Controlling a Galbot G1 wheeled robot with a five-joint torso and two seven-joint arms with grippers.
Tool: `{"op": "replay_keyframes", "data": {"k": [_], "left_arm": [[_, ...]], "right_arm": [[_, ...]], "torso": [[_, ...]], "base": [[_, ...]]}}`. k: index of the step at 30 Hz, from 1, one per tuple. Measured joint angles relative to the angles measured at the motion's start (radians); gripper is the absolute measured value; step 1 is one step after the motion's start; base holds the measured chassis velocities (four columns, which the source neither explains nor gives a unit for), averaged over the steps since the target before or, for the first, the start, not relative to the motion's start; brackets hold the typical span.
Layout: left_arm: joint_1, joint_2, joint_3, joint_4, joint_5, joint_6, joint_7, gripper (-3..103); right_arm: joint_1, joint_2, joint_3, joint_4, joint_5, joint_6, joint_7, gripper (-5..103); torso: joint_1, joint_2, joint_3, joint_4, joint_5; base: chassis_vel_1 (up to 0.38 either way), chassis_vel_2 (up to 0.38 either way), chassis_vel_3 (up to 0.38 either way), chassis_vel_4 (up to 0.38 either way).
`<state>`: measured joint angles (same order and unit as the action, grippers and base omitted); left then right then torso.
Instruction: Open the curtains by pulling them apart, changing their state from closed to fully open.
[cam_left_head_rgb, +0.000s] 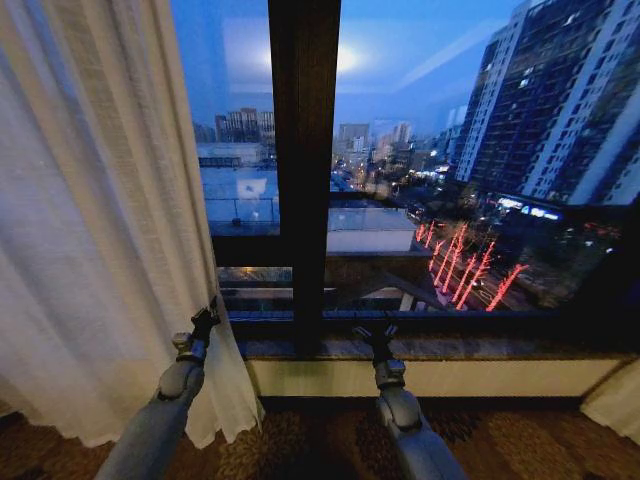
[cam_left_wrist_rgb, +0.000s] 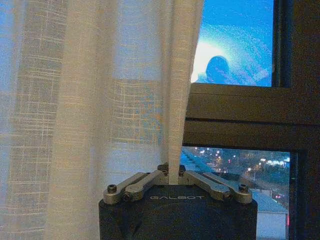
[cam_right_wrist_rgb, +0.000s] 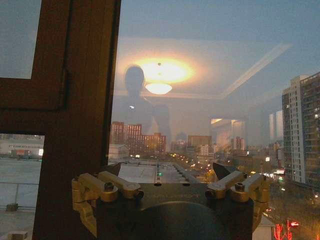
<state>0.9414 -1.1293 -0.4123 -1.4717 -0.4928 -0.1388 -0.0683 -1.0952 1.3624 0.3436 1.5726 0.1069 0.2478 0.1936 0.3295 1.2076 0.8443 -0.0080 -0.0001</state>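
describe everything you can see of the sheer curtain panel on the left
The sheer cream-white curtain panel is thin, see-through woven fabric with many vertical pleats and a wavy hem reaching the patterned carpet. It hangs at the left of the dark-framed window, gathered aside so the glass beside it is bare. Its inner edge is pinched in the left claw, which is shut on a narrow fold low on the panel. The right claw hangs open facing the glass, apart from the fabric.
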Motion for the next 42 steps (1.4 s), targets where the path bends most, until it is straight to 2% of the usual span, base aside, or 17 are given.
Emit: {"op": "replay_keyframes", "data": {"k": [15, 42], "left_arm": [[0.006, 0.005, -0.007, -0.004, 0.000, -0.001, -0.002, 0], [0.027, 0.006, -0.031, -0.004, 0.002, -0.017, -0.004, 0]], "right_arm": [[0.000, 0.000, 0.000, 0.000, 0.000, 0.000, 0.000, 100], [0.000, 0.000, 0.000, 0.000, 0.000, 0.000, 0.000, 100]], "torso": [[0.000, 0.000, 0.000, -0.0001, 0.0002], [0.000, 0.000, 0.000, 0.0001, 0.0001]], "base": [[0.085, 0.101, -0.078, -0.105], [0.323, 0.330, -0.333, -0.332]]}}
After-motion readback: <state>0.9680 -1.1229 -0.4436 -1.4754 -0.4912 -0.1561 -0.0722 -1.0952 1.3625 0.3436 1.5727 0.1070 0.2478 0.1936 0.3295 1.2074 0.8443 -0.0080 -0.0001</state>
